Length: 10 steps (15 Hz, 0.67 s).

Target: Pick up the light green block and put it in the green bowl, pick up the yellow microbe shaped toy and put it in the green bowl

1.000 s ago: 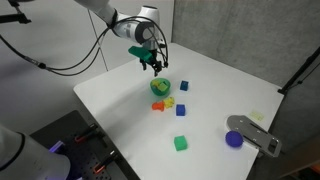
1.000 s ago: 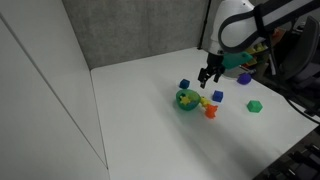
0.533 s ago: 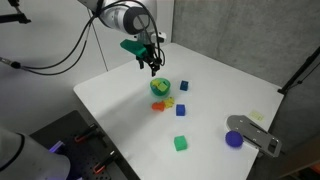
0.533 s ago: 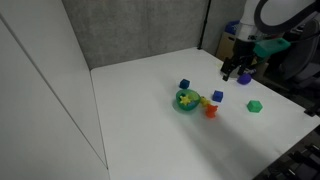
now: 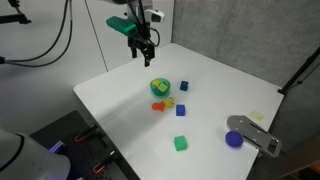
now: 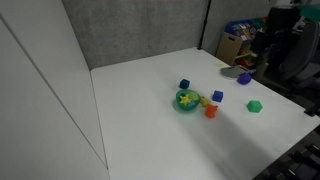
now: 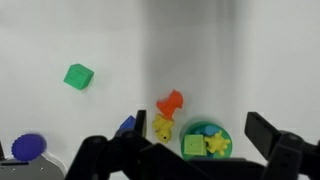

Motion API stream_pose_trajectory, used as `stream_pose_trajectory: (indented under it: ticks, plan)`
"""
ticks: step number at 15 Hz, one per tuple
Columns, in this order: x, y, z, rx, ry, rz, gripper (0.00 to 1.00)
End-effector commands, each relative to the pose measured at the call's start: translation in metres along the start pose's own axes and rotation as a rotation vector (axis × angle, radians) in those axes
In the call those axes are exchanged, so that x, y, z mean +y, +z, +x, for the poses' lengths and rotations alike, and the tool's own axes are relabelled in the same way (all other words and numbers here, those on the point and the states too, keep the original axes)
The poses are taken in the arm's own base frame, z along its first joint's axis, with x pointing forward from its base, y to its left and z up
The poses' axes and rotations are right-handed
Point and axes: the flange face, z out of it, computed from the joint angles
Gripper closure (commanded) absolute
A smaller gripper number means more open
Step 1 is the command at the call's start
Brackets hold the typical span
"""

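Note:
The green bowl (image 7: 224,130) holds the light green block (image 7: 193,146) and the yellow microbe shaped toy (image 7: 218,142) side by side. The bowl also shows in both exterior views (image 5: 160,87) (image 6: 186,101), with yellow visible inside. My gripper (image 5: 141,47) is open and empty, high above the table's side nearest my base and well clear of the bowl. In the wrist view its jaws (image 7: 200,118) frame the bowl from above. In an exterior view the gripper is lost against the dark background.
A second yellow toy (image 7: 162,127) and an orange toy (image 7: 170,101) lie just beside the bowl. Blue blocks (image 5: 183,86) (image 5: 181,111), a darker green cube (image 5: 181,144) and a purple ball (image 5: 234,139) are spread over the white table (image 5: 120,95).
The gripper has risen from just above the bowl and drawn back toward my base, empty. The objects on the table have not moved.

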Motion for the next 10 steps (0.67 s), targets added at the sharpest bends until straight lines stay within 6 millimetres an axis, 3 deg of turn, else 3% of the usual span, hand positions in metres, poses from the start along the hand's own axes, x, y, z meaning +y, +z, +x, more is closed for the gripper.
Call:
stream_pose_trajectory:
  ticks: [1,2,4,10]
  plan:
    - [0.005,-0.024,-0.035,0.005,0.017,-0.006,0.0]
    - [0.002,-0.016,-0.015,0.001,0.002,0.0,0.0]
    - [0.002,-0.022,-0.02,0.009,0.001,0.001,0.0]
    - [0.001,-0.012,-0.016,-0.009,0.001,-0.001,0.0]
